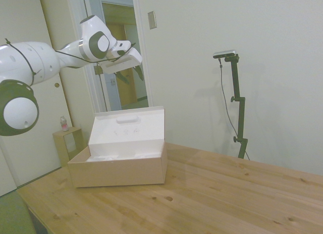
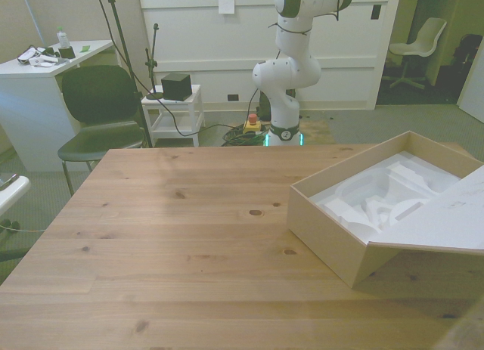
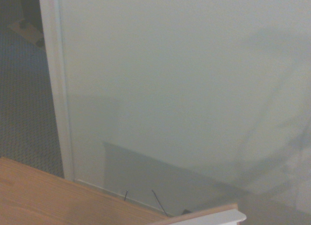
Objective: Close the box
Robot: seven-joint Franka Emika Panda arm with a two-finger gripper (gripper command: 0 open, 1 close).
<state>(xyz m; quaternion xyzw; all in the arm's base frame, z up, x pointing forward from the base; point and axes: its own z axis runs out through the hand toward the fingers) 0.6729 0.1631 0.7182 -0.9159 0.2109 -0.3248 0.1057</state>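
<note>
Box open, on the table. Side view: it sits at about 9 o'clock on the tabletop, close to the table's left end. Lid stands nearly upright off the far long edge, white inner face toward the camera, with a few small raised marks on it. White moulded insert fills the base.

Front view: box lies at 3 o'clock, hard by the front view's right edge of the table. Lid here shows as a pale sheet leaning over the near right corner, its edge running out of frame. This view looks down into the insert and shows its recesses; the side view shows only its top rim.

Open room: bare wood from the box across to 9 o'clock in the front view, and all of the near half. In the side view, clear tabletop runs from the box toward 4 o'clock.

Gripper hangs high above the lid's top edge, well apart from it, at 11 o'clock in the side view. Fingers dark, angled downward, spread apart with nothing between them. Front view cuts the arm off at the top, so no gripper there.

Wrist view: blurred wall, a strip of table edge, and a white corner that may be the lid's top; cannot tell.
</note>
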